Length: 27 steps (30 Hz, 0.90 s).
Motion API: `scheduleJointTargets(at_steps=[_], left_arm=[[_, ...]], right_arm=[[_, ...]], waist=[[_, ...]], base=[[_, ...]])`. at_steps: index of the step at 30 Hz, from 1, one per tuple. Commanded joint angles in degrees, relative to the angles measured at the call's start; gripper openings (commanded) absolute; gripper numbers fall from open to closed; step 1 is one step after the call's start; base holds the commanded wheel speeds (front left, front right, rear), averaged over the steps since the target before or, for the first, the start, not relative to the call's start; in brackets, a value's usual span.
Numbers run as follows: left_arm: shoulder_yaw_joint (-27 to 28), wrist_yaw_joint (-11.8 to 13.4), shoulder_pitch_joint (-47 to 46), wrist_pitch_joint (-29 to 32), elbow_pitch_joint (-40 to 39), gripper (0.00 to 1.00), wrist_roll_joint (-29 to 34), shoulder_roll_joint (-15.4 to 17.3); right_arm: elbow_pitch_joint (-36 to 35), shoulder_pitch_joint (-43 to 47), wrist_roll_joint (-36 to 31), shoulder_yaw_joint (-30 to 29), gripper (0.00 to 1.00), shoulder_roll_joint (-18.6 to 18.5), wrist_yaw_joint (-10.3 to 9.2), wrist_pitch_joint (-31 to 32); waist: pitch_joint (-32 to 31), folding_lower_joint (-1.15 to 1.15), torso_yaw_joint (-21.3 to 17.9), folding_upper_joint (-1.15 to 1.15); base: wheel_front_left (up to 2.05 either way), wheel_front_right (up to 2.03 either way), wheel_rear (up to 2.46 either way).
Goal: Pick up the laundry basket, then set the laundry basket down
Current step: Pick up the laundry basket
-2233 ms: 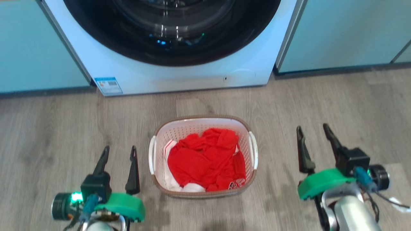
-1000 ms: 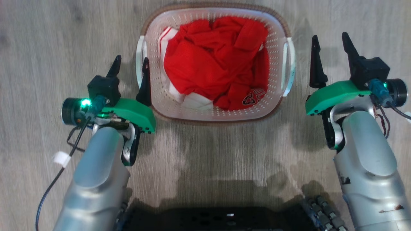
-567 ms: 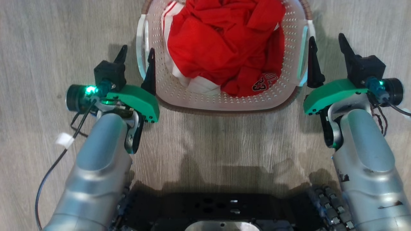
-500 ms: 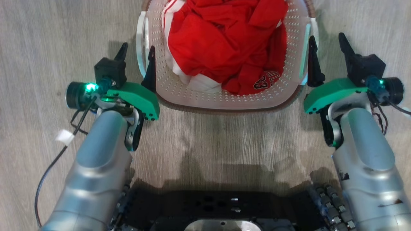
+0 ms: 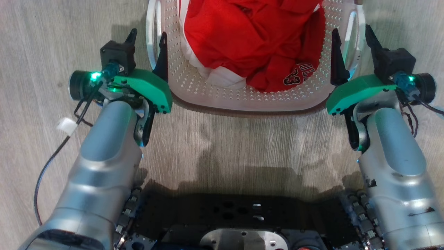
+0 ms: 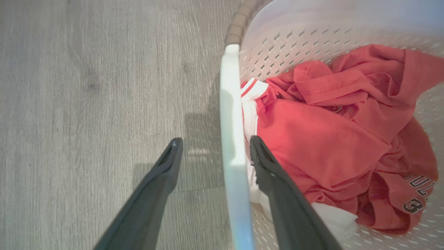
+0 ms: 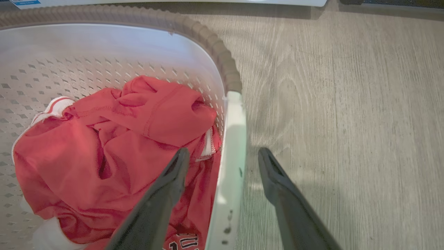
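The small white perforated plastic laundry basket [image 5: 242, 99] is seen as smooth, faintly sheened plastic, pierced with small diamond-shaped holes; its brown rim [image 7: 215, 45] is moulded in a ribbed, woven-look matt texture; the crumpled red garment [image 5: 239, 38] is soft matt cloth with stitched hems; the pale grey wood-grain plank floor [image 5: 225, 146] is shown matt and finely streaked; the long dark fingers [image 6: 152, 194] of the left gripper [image 5: 147, 33] appear smooth and matt; the silver forearm shells [image 5: 104, 149] are glossy.
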Motion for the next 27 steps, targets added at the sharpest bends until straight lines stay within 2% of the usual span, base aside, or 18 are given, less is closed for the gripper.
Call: scheduleJointTargets(at_steps=[1,24,26,27], left_arm=[[0.76,0.44,0.99,-0.29,0.03,1.00,-0.41,1.35],[-5.81,1.25,-4.25,-0.29,2.61,1.00,-5.77,1.35],[-6.35,1.35,-4.42,-0.29,2.69,0.95,-6.31,1.35],[-6.62,1.37,-4.48,-0.29,2.75,0.88,-6.58,1.35]], right_arm=[[-0.59,1.89,-0.05,1.30,1.00,0.64,-0.08,-0.69],[3.12,-0.70,-0.92,1.54,1.00,0.64,-0.08,-0.69],[3.30,-0.86,-1.04,1.48,1.00,0.64,-0.08,-0.69],[3.40,-0.94,-1.07,1.47,0.91,0.64,-0.08,-0.69]], waist=[[0.46,-0.01,0.15,0.00],[3.19,-0.01,1.70,0.00],[3.19,-0.01,1.85,0.00],[3.16,-0.01,1.92,0.00]], base=[[0.00,0.00,0.00],[0.00,0.00,0.00],[0.00,0.00,0.00],[0.00,0.00,0.00]])
